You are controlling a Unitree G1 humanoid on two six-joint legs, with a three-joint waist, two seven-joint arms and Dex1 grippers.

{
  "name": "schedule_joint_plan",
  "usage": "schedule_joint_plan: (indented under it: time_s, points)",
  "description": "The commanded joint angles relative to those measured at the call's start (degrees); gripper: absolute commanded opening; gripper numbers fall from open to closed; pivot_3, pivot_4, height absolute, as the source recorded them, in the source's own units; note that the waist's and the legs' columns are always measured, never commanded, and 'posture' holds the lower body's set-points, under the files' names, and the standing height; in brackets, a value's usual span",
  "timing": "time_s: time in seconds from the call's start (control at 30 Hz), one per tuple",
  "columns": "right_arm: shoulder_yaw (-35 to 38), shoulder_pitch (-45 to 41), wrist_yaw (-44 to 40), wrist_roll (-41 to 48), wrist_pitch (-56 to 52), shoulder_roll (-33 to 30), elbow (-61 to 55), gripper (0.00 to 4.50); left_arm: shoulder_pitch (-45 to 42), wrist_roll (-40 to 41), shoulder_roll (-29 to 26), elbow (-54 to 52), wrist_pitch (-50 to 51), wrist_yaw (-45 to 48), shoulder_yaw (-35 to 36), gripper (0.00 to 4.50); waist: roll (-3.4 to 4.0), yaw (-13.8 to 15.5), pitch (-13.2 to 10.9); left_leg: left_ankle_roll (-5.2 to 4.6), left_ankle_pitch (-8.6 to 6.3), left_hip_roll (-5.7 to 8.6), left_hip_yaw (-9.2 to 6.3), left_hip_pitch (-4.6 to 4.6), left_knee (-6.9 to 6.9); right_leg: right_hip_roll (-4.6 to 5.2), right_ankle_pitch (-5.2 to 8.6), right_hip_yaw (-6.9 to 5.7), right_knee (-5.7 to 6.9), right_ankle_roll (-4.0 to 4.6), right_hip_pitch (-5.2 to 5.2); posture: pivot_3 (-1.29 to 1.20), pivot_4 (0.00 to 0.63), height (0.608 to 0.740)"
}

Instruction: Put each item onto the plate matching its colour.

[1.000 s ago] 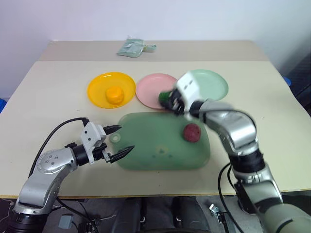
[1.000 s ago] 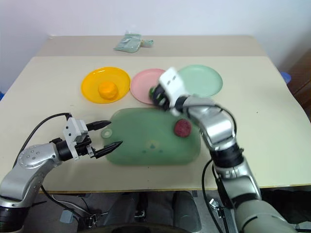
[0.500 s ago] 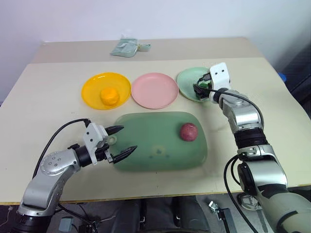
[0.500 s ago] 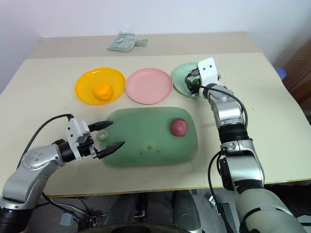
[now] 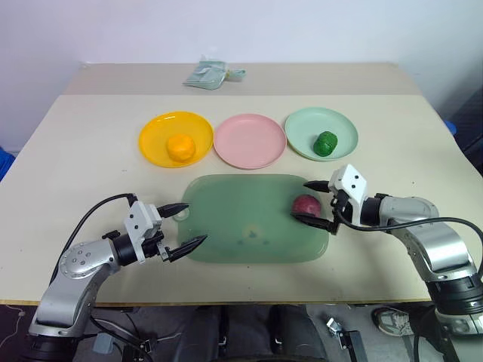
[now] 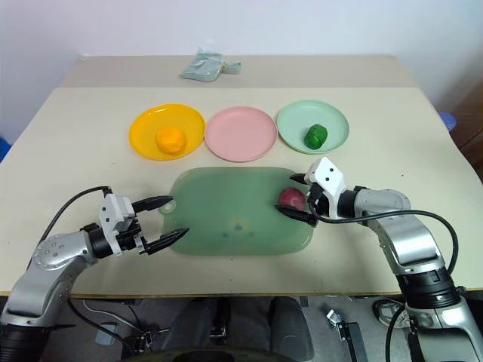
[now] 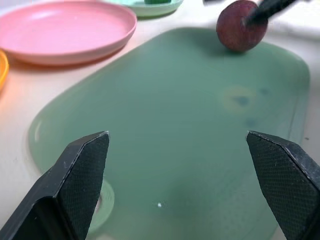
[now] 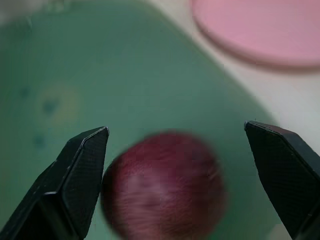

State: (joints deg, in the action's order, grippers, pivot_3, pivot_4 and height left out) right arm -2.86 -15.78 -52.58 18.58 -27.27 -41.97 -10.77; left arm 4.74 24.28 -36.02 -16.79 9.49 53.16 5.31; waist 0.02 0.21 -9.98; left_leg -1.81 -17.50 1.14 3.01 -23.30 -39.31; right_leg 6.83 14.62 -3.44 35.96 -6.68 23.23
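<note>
Both grippers open; right gripper point(image 5: 318, 203) straddles red ball point(image 5: 305, 205); left gripper point(image 5: 183, 225) empty.

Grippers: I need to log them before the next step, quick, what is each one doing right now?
Left gripper: open, holding nothing, at the green board's edge.
Right gripper: open, fingers on either side of the dark red ball, not closed on it.

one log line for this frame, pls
orange ball: on yellow plate | green ball: on mint plate | red ball: on board | right gripper: open around red ball | left gripper: open, idle
</note>
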Motion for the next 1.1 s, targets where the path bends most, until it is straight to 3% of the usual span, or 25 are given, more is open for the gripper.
schedule_joint_plan:
  time_s: [0.03,0.17,0.27,0.4,0.57,0.7,0.77,0.87,1.0,1.1]
  points:
    - [0.0,-0.6,1.0,-0.4,-0.5,0.8,-0.2,3.92,-0.2,0.0,-0.3,-0.4,-1.7,0.8,0.6,4.50,0.00,0.1,0.0,0.01,0.00,0.00,0.00,0.00,0.00,0.00,0.00,0.00,0.00,0.00,0.01,0.00,0.150,0.740]
    - [-0.3,-1.0,1.0,-0.1,0.1,1.6,-0.4,2.39,-0.2,0.1,-0.5,-0.4,-1.7,0.9,1.0,4.50,0.00,0.4,0.0,0.01,0.00,0.01,-0.01,-0.01,0.00,0.02,0.00,0.00,-0.01,0.00,-0.01,0.00,0.150,0.740]
    - [-0.1,-3.7,2.2,0.7,0.5,4.3,-0.7,2.34,0.1,0.2,-0.8,-0.8,-1.4,0.6,1.5,4.50,0.00,0.4,0.0,0.01,0.00,0.01,-0.01,-0.01,-0.01,0.03,0.00,0.00,-0.01,0.01,-0.01,0.00,0.150,0.740]
    - [-3.2,-13.8,10.2,-2.3,1.8,15.4,3.5,2.34,0.1,0.5,-0.7,-0.7,-0.5,-1.4,3.3,4.50,0.00,-0.7,0.0,0.07,0.03,-0.03,-0.02,-0.01,0.02,0.00,0.00,0.00,0.00,0.01,0.05,0.00,0.150,0.740]
    - [-6.1,-30.3,27.7,-12.5,4.1,30.6,26.2,2.34,-0.6,0.9,1.1,-1.7,1.5,-6.8,5.6,4.50,0.01,-1.2,0.0,0.21,0.12,-0.02,-0.02,-0.04,0.09,-0.06,0.03,0.00,0.19,0.08,0.21,0.00,0.150,0.740]
    - [-4.2,-40.4,34.5,-15.4,13.9,36.3,47.7,2.34,2.3,0.9,1.6,-6.2,3.4,-10.0,7.0,4.50,-0.02,-1.1,0.0,0.18,0.10,0.07,-0.10,-0.11,0.10,-0.05,0.03,-0.05,0.20,0.08,0.15,0.00,0.150,0.740]
    - [-2.8,-43.2,35.4,-15.2,17.3,36.9,54.0,3.37,3.9,1.0,1.9,-8.7,4.3,-11.4,7.2,4.50,-0.01,-1.1,0.0,0.15,0.08,0.10,-0.11,-0.12,0.11,-0.05,0.03,-0.05,0.18,0.08,0.13,0.00,0.150,0.740]
    - [-1.8,-43.4,33.4,-14.9,22.1,36.2,55.3,4.47,5.2,0.9,2.6,-11.4,5.7,-13.8,7.4,4.50,0.00,-1.3,0.0,0.15,0.08,0.09,-0.11,-0.12,0.12,-0.06,0.03,-0.05,0.17,0.08,0.12,0.00,0.150,0.740]
    - [-0.9,-39.5,27.6,-13.9,24.6,32.1,49.5,4.47,5.6,0.4,3.0,-12.9,6.9,-15.8,7.3,4.50,0.04,-1.4,0.0,0.20,0.11,0.00,-0.08,-0.10,0.12,-0.16,0.03,-0.05,0.18,0.07,0.14,0.00,0.150,0.740]
    - [2.1,-30.2,15.1,-8.1,21.6,22.6,35.6,4.47,5.4,0.1,3.3,-11.3,6.5,-17.6,10.0,4.50,0.02,-0.7,0.0,0.18,0.10,0.02,-0.13,-0.11,0.12,-0.14,0.03,-0.06,0.14,0.07,0.08,0.00,0.150,0.740]
